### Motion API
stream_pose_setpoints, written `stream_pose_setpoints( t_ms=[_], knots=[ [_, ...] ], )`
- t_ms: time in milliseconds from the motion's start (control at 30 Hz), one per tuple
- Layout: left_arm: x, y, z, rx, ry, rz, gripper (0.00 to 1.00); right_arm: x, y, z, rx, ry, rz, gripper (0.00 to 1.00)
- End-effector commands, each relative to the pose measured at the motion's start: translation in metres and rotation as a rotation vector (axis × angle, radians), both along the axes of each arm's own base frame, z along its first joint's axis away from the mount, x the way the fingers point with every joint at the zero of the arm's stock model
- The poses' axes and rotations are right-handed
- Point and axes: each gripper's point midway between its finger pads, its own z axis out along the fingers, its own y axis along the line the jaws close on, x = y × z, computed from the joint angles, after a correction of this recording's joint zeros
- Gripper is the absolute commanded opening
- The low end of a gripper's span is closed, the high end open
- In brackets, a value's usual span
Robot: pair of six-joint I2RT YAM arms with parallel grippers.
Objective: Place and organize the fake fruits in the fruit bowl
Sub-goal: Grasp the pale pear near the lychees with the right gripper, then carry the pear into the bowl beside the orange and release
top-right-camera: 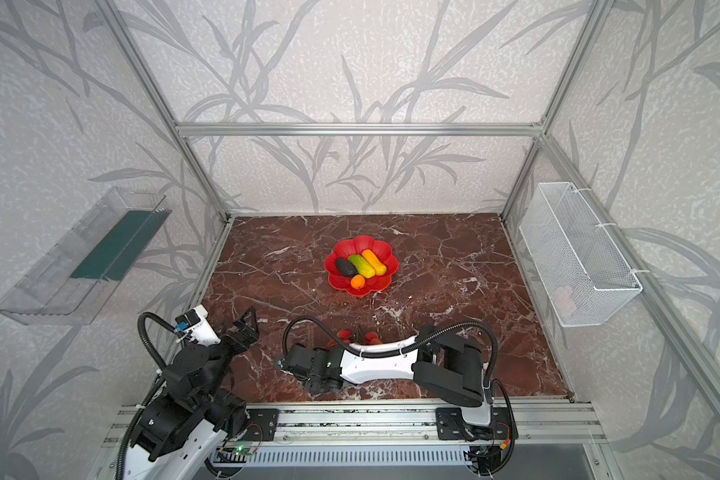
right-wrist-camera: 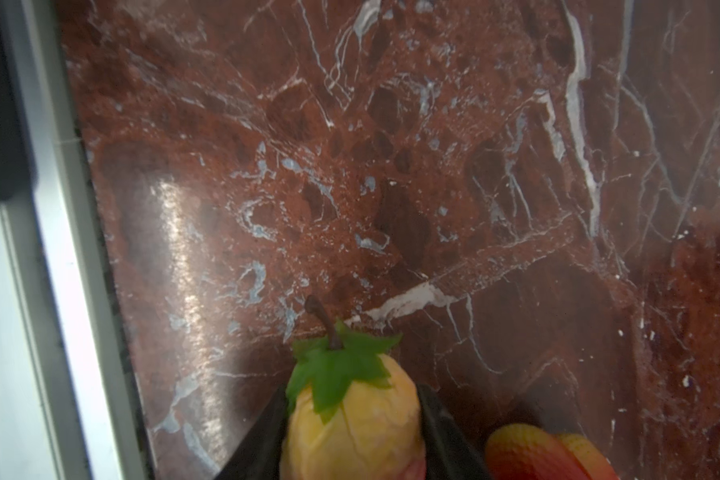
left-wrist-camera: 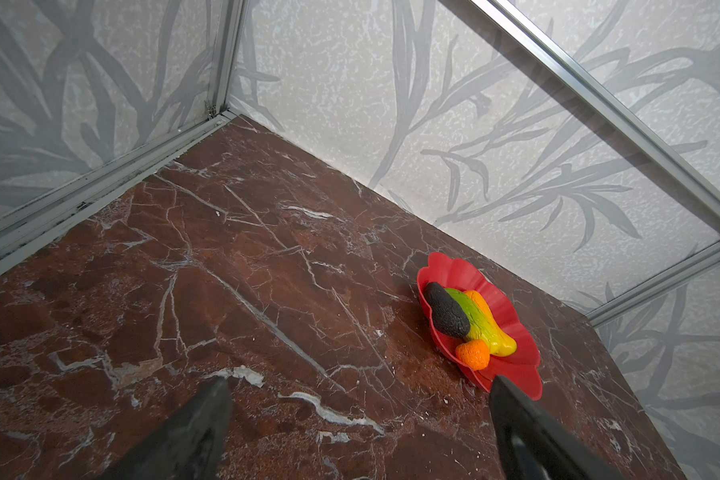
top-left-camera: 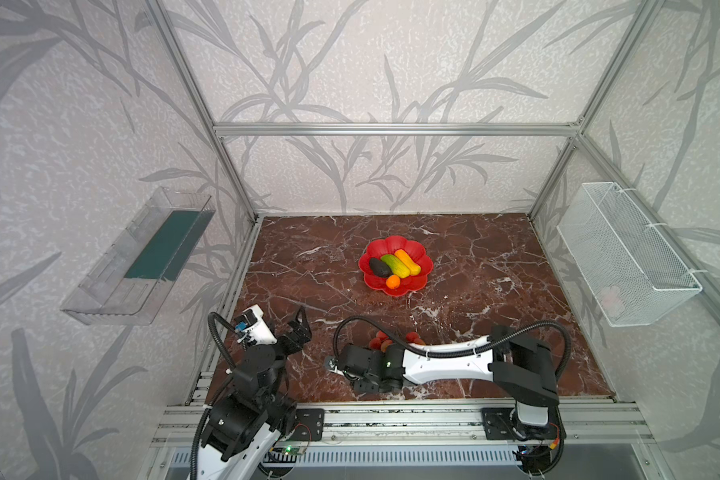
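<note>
Red-brown marble is covering the table (right-wrist-camera: 391,166) under the right gripper (right-wrist-camera: 352,395), whose black fingers (right-wrist-camera: 258,440) are clamping the yellow-pink peach-like fruit (right-wrist-camera: 350,436) from both sides. The fruit is sitting between them with its green leaf and brown stem sticking out past the fingertips; whether it is lifted off the marble I cannot tell. Just beside those fingers the bunch of red berries (top-left-camera: 412,337) is lying on the table, partly hidden behind the arm. The left gripper (left-wrist-camera: 358,382) is hovering with its fingers (left-wrist-camera: 208,415) spread wide and nothing between them. Well away from both pairs of fingers the red fruit bowl (top-left-camera: 391,243) is resting on the marble. It is holding the dark avocado (top-left-camera: 380,267), the green-yellow oblong (top-left-camera: 393,265) and the yellow-orange oblong (top-left-camera: 408,262), lying side by side. The small orange ball (top-left-camera: 393,282) is sitting just beside them, on the side nearer the fingers.
</note>
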Motion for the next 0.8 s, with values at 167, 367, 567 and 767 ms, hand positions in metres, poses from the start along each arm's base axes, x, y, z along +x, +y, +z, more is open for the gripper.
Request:
stream_pose_setpoints(
  t_ms=[167,367,567,767],
  knots=[
    [-0.004,0.004,0.011,-0.021,-0.02,0.016,0.96,0.051,0.0,0.106,0.332,0.079,-0.194,0.26],
    [-0.005,-0.003,0.012,-0.039,-0.022,-0.028,0.93,0.154,-0.063,0.152,0.495,0.024,-0.471,0.27],
    [-0.005,-0.009,0.007,-0.053,0.0,-0.057,0.91,0.242,-0.122,0.123,0.453,0.027,-0.679,0.27],
    [-0.006,-0.011,0.007,-0.067,0.007,-0.069,0.9,0.291,-0.151,0.083,0.407,0.058,-0.776,0.27]
  ],
)
